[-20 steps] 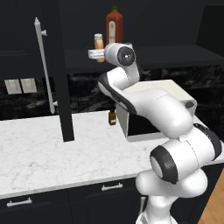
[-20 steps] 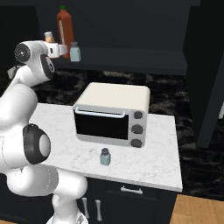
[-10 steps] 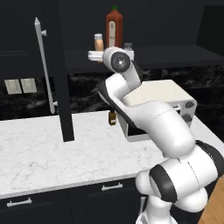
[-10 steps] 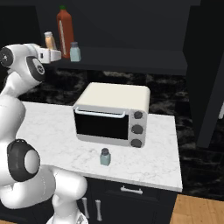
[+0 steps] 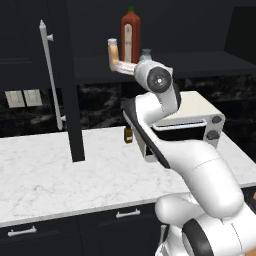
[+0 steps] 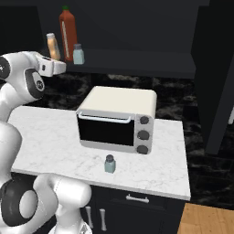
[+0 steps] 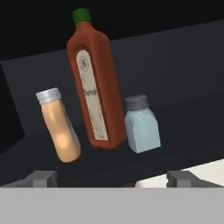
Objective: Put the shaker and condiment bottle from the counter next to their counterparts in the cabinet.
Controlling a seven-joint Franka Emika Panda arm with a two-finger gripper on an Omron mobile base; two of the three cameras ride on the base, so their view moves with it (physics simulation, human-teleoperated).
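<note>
The orange condiment bottle [image 7: 59, 130] stands on the dark shelf of the cabinet [image 6: 137, 61], just beside the tall red sauce bottle [image 7: 94, 85], and that is where the task wants it: next to its like. On the red bottle's other side sits a small pale shaker [image 7: 141, 124], so the three make a short row near the shelf's front edge. In the hand view the orange bottle leans a little, though that view rolls with the hand, so I cannot tell whether it is truly tilted. The gripper [image 7: 111, 177] hangs in front of the shelf with its jaws spread wide and nothing between them; both dark fingertips [image 7: 41, 178] show at the bottom of that view, well clear of the bottle, which fits a hand that has let go. In the left base view the gripper [image 5: 120, 65] reaches up toward the row, level with the shelf. The second shaker [image 6: 109, 163] waits on the white marble counter [image 6: 55, 137], near its front edge and just in front of the toaster oven [image 6: 116, 119], apart from it. By my reading, half the job is done; this shaker is what remains, and its place would be beside the pale shaker on the shelf. The cabinet door [image 5: 62, 80] with its silver bar handle [image 5: 50, 75] stands swung open, leaving the shelf free to reach.
</note>
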